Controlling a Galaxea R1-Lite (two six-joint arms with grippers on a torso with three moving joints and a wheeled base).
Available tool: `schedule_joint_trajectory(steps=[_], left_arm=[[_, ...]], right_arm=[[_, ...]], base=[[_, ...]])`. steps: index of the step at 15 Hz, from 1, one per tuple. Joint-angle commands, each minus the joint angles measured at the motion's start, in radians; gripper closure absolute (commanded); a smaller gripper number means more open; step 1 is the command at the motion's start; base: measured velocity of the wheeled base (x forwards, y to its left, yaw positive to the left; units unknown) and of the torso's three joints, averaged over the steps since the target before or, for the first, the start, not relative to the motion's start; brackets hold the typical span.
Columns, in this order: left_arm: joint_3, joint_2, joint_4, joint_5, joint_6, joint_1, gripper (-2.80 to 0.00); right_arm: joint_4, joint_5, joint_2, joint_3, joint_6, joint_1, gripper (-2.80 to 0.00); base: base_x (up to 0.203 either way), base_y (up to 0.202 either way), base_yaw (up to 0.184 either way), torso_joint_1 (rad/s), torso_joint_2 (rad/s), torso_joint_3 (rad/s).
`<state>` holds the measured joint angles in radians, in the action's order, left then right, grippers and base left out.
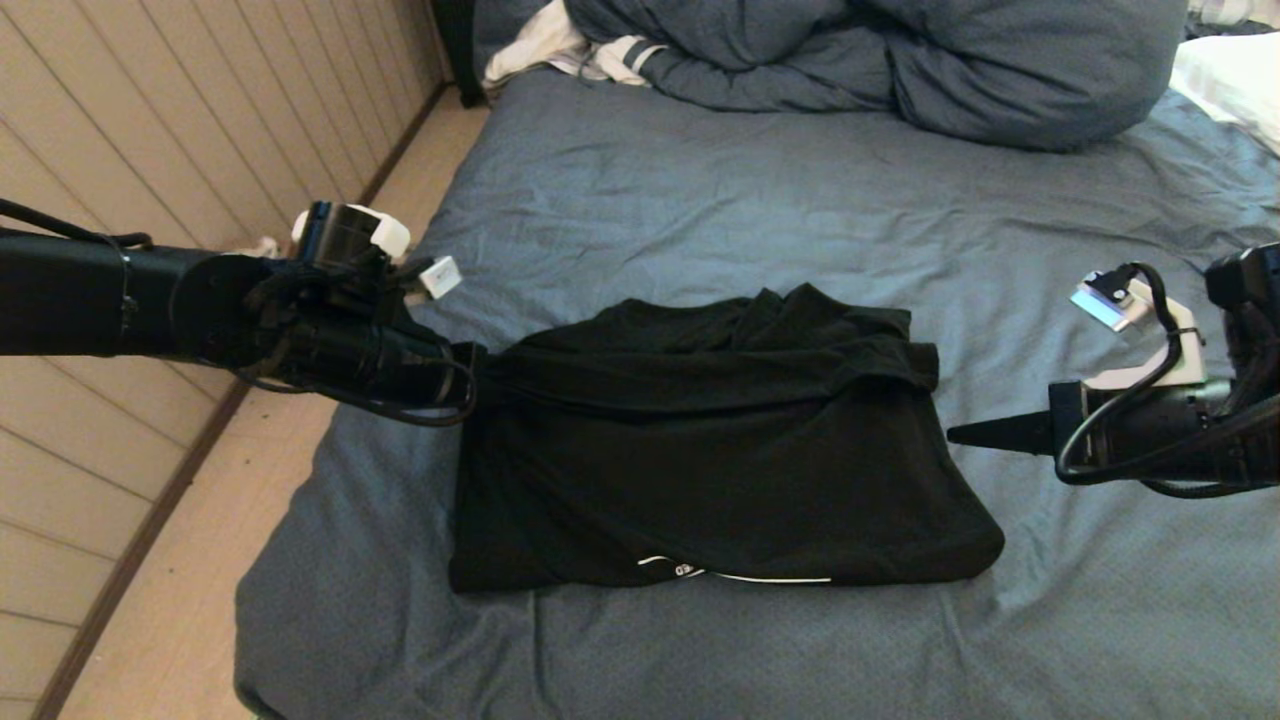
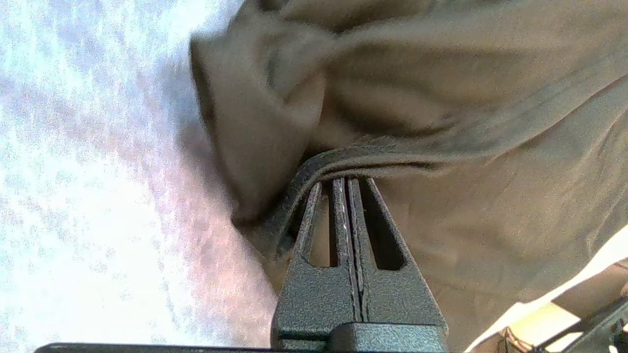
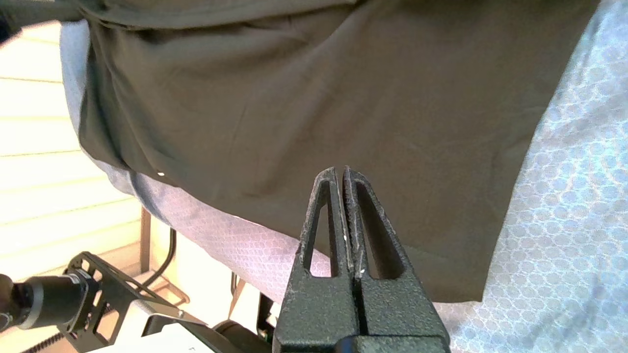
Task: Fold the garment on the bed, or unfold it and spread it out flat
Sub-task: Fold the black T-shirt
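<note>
On wrinkled bed [image 1: 700, 200], soft folded garment [image 1: 720, 470], left pincer [image 2: 343, 184] clamping hem

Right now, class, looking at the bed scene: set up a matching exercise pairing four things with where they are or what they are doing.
Things:
1. left tool
2. right tool
3. duvet
4. T-shirt

States:
A. bunched at the bed's far end
B. shut, empty, beside the shirt's right edge
C. lying partly folded mid-bed
D. shut on the shirt's left edge

Pairs: 1-D, 2-B, 3-A, 4-C
</note>
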<state>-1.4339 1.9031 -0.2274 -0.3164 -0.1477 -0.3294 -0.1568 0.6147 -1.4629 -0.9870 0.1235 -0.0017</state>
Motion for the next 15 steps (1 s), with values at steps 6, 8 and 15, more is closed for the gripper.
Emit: schedule_joint_trajectory(steps=[6,8,15], left_arm=[[-0.255,0.163,0.008,-0.004,-0.076,0.033,0.00],[-0.307,0.185,0.009,-0.004,-0.089,0.039,0.00],[-0.289,0.065,-0.016,-0.002,-0.142,0.036,0.00]], right_arm=[[0.066,0.002,-0.013,0.027,0.004,0.006,0.00],[0.066,0.002,-0.011,0.028,0.004,0.008,0.00],[0.068,0.002,-0.007,0.036,0.005,0.008,0.00]], base=[[0.000,0.000,0.000,0.000,0.00,0.000],[0.000,0.000,0.000,0.000,0.00,0.000],[0.000,0.000,0.000,0.000,0.00,0.000]])
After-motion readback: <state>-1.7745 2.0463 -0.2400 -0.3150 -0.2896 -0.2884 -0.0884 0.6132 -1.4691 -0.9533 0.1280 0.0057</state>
